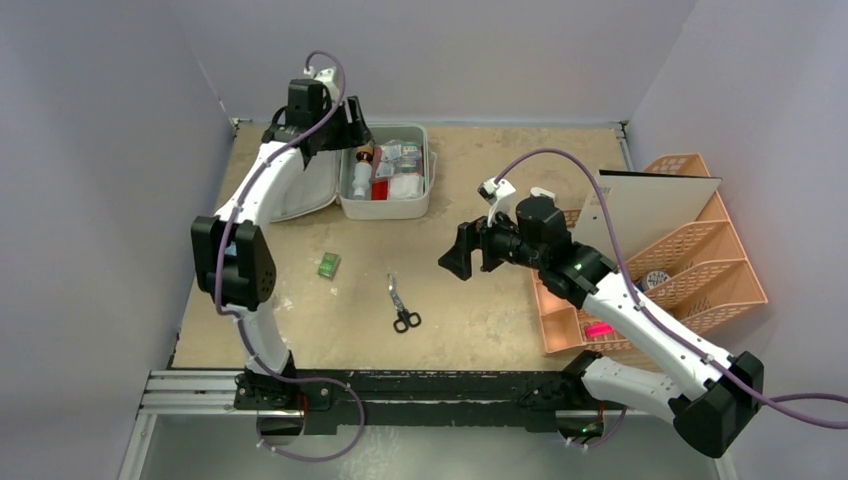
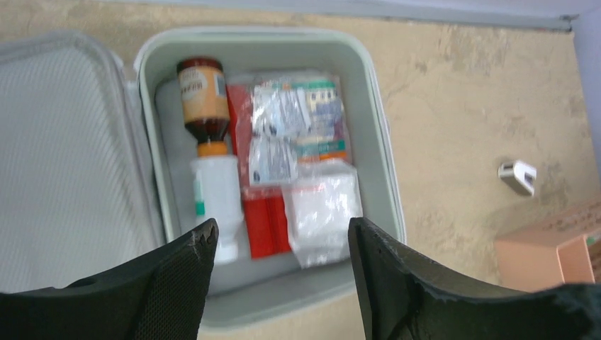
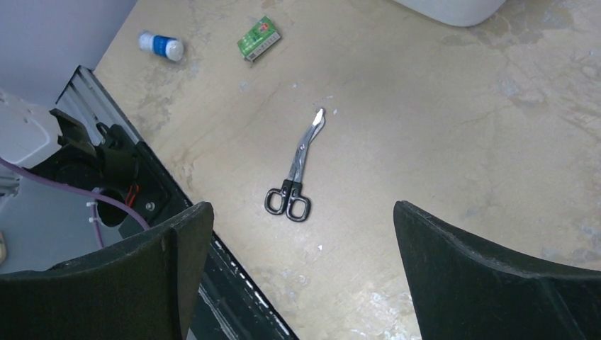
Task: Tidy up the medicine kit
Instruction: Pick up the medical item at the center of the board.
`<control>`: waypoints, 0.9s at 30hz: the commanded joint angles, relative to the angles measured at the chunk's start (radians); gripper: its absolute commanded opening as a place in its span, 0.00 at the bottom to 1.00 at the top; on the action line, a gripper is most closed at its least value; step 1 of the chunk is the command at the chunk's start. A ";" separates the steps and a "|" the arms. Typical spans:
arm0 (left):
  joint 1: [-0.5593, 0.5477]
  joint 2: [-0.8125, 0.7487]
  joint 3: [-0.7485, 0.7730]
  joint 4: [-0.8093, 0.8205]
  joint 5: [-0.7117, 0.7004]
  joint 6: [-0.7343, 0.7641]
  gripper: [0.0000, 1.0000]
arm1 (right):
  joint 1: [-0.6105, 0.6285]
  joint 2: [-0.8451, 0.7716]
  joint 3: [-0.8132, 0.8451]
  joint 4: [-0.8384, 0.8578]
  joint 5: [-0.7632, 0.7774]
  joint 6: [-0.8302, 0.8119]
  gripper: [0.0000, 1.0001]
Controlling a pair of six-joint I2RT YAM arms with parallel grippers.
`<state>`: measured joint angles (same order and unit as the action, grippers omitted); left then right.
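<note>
So the medicine kit [image 1: 385, 208] sits open toward the far left of the table, lid flopped out flat on its left, tray already holding bottles and packets. My left gripper [image 2: 282, 227] hangs right over the tray with its jaws apart and nothing between them, so I'd guess that side has nothing more to do at the case for now. What matters next, I think, is the scissors [image 1: 402, 305]. They're lying loose on the bare table, roughly midway between the two arms and well short of the kit. Their long axis runs near-to-far, loops toward the arm bases and tip aimed back at the case, leaning a touch left. My right gripper [image 1: 462, 255] hovers just to their right and a bit farther out, jaws spread as wide as they go and empty. That makes it clearly the closer arm. In the right wrist view the scissors run almost straight up between the two fingers, so the jaws already close across the thin blades rather than along them. I'd just drop down and pinch above the pivot. The little green box [image 1: 329, 264] sits on the left arm's side.
</note>
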<state>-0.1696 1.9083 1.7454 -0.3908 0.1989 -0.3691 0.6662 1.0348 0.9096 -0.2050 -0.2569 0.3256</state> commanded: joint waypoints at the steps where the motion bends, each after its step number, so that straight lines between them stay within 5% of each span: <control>1: 0.005 -0.136 -0.097 -0.116 0.022 0.069 0.66 | -0.003 -0.025 0.026 -0.046 0.064 0.058 0.99; 9: 0.007 -0.364 -0.339 -0.152 -0.098 0.108 0.77 | -0.002 -0.043 0.001 -0.077 0.113 0.106 0.99; 15: 0.013 -0.356 -0.354 -0.298 -0.299 0.101 0.87 | -0.002 -0.046 -0.034 -0.060 0.084 0.115 0.99; 27: 0.046 -0.413 -0.517 -0.222 -0.700 0.284 0.88 | -0.003 -0.085 -0.052 -0.104 0.045 0.131 0.99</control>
<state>-0.1528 1.5612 1.2884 -0.6884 -0.3542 -0.1967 0.6662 0.9668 0.8536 -0.2905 -0.1787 0.4549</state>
